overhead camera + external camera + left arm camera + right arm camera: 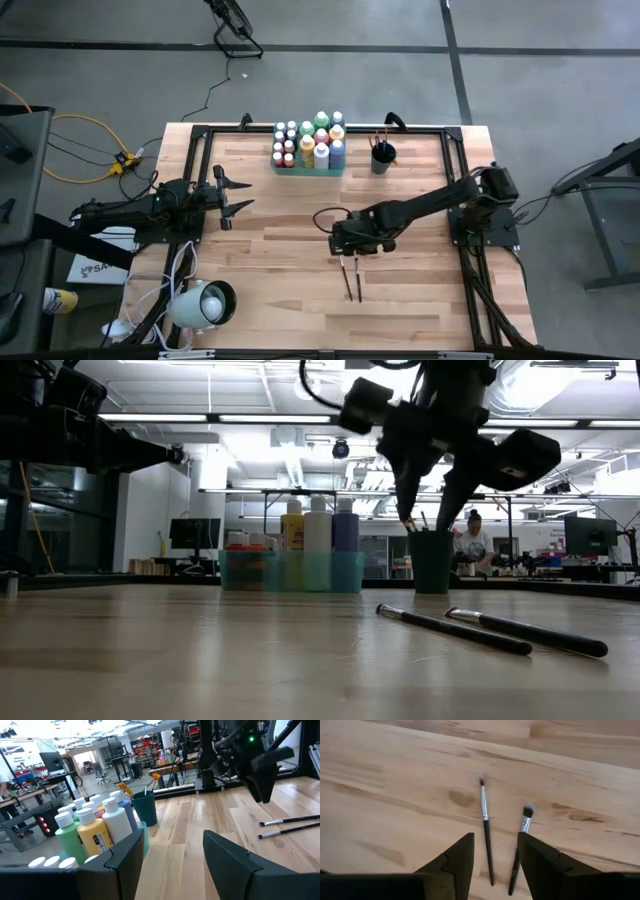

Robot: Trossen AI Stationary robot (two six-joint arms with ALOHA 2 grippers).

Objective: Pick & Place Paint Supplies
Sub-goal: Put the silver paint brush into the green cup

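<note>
Hovering over the middle of the pale wooden table [270, 300], the right gripper [347, 243] hangs just above two thin dark-handled paintbrushes [351, 277] that lie side by side, flat on the boards, with a narrow gap between them. Its two dark fingers [457, 862] stand apart with nothing between them, pointing down at the brush handles without touching either one. From table height the brushes [490, 630] lie well clear of the gripper above. Along the far edge sits a translucent green rectangular tray [310, 167] packed with upright small paint bottles [312, 140], their caps all white. Just beside the tray stands a dark round cup [383, 157] with a few more brushes standing in it. Off at the table's left side the left gripper [232, 195] waits, its fingers [125, 860] parted and empty, facing toward the tray of bottles. A person [472, 540] shows in the room beyond the table.
</note>
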